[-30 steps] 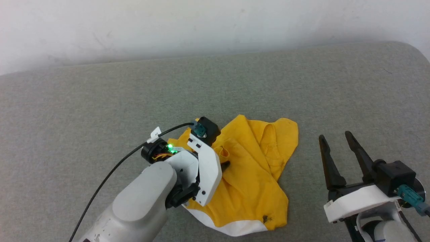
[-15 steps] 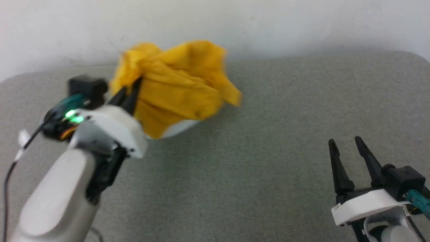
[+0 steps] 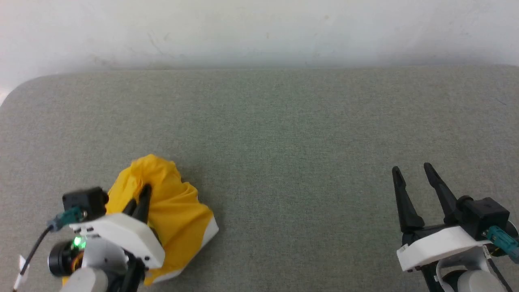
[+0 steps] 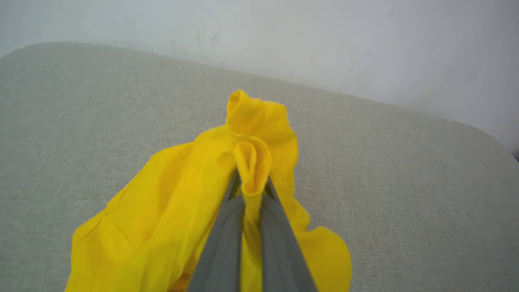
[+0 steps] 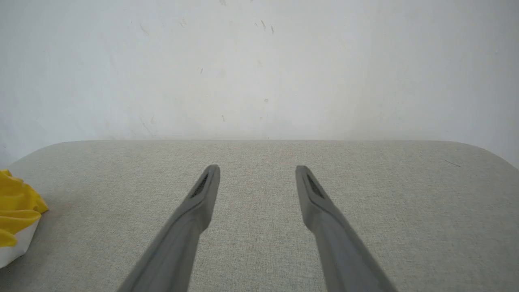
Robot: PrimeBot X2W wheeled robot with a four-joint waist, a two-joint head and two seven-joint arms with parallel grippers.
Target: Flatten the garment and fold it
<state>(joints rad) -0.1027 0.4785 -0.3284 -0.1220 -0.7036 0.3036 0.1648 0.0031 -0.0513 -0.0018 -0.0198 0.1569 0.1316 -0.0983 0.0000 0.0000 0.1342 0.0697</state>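
The garment [image 3: 174, 215], a bright yellow t-shirt with a white patch along its lower edge, lies bunched at the lower left of the grey padded surface in the head view. My left gripper [image 3: 140, 196] is shut on a fold of it. The left wrist view shows the fingers [image 4: 227, 227] pinching a rolled fold of the garment [image 4: 162, 219], the cloth draping down to the left. My right gripper [image 3: 410, 172] stands open at the lower right, nothing between its fingers [image 5: 202, 202]. A corner of the garment [image 5: 16, 207] shows at the left edge of the right wrist view.
The grey padded surface [image 3: 284, 142] stretches wide between the two grippers. A white wall [image 3: 259, 28] runs along its far edge. The surface's rounded corner [image 3: 16, 89] is at the far left.
The left gripper closed on the garment, swung it up and to the far left, then brought it down to the lower left, where it now lies bunched. The right gripper has barely moved.
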